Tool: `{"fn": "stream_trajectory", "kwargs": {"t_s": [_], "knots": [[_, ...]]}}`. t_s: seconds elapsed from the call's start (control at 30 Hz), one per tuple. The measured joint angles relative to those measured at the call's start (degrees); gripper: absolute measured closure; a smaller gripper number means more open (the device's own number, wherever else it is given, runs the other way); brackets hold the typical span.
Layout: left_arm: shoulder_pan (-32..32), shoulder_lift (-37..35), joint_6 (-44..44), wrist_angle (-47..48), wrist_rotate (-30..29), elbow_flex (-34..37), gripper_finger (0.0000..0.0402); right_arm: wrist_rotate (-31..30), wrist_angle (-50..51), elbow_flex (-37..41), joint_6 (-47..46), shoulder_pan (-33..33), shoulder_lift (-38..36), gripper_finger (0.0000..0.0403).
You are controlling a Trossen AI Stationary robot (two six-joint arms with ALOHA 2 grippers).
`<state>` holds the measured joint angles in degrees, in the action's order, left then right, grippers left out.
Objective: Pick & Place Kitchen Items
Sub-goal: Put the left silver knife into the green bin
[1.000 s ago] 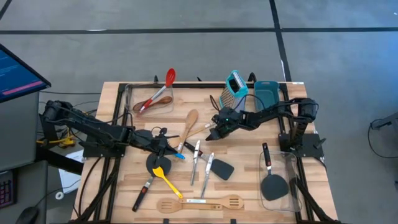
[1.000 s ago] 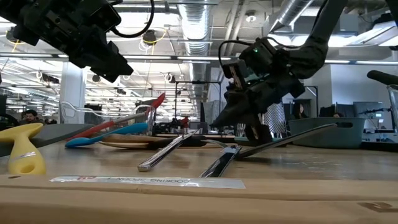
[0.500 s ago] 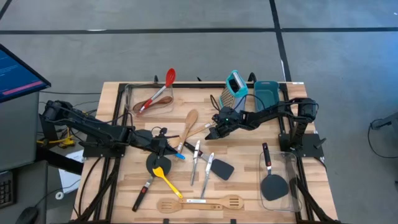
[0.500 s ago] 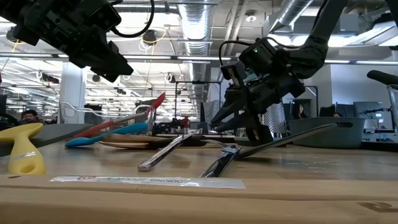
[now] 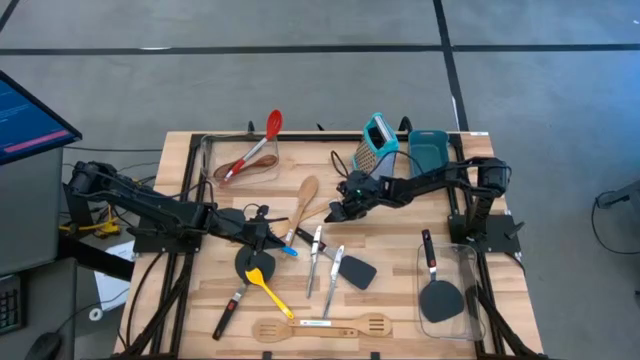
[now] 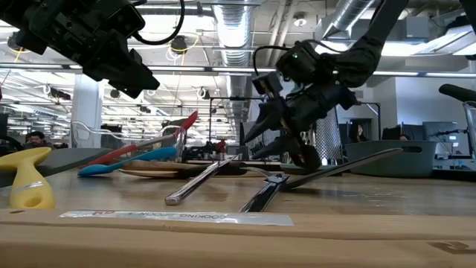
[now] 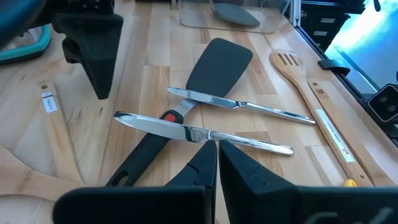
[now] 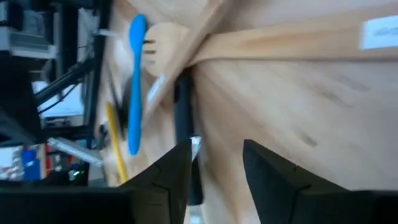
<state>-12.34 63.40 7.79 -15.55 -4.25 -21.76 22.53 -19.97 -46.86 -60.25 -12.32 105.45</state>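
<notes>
Since a second ago our right gripper (image 5: 343, 211) has shifted a little to the left over the middle of the table (image 5: 400, 320) and its fingers (image 8: 273, 177) have parted; they now stand spread with nothing between them, above the handle end of a wooden spoon (image 5: 304, 197). Our left arm has not moved: the left gripper (image 5: 268, 240) hangs over the left-centre of the table with its fingers (image 7: 245, 171) pressed together and empty, beside the blue spoon (image 5: 289, 250). Going down by size, the teal bin (image 5: 431, 151) sits at the far right edge, with the teal box grater (image 5: 376, 141) leaning just to its left. One clear container (image 5: 206, 160) at the far left holds the red spoon (image 5: 268, 132) and other long utensils; another clear container (image 5: 468, 310) at the near right holds a black spatula (image 5: 437, 290). Along the near edge lies the wooden slotted spatula (image 5: 320, 326). Just beyond it, the yellow spoon (image 5: 266, 287) lies crossed over a second black spatula (image 5: 238, 285) at the near left. In the middle, a third black spatula (image 5: 352, 268) lies under two pieces of metal cutlery (image 5: 325, 262), and these lie apart from one another.
</notes>
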Motion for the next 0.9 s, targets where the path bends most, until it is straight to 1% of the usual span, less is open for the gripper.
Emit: {"fn": "stream_trajectory", "kwargs": {"t_s": [0.17, 0.33, 0.47, 0.7, 0.8, 0.9], "knots": [[0.0, 0.0, 0.0, 0.02, 0.0, 0.0, 0.0399, -1.64, 0.57, 0.03, -0.47, 0.15, 0.02, 0.0269], [0.0, 0.0, 0.0, 0.02, 0.0, -0.02, 0.0399, -2.32, 1.54, 0.03, -0.68, 1.17, 0.02, 0.0258], [0.0, 0.0, 0.0, 0.02, 0.0, -0.02, 0.0399, -4.69, 1.55, 0.03, -0.66, 2.09, 0.02, 0.025], [0.0, 0.0, 0.0, 0.02, -0.01, -0.02, 0.0399, -5.76, -1.5, -0.71, -2.19, 3.24, 4.14, 0.0247], [0.0, 0.0, 0.0, 0.02, -0.02, -0.04, 0.0399, -5.91, -1.07, -2.13, -2.87, 3.63, 5.22, 0.0251], [0.0, 0.0, 0.0, 0.03, -0.02, -0.04, 0.0399, -5.98, 0.07, -3.73, -1.25, 3.81, 5.48, 0.0255]]}}
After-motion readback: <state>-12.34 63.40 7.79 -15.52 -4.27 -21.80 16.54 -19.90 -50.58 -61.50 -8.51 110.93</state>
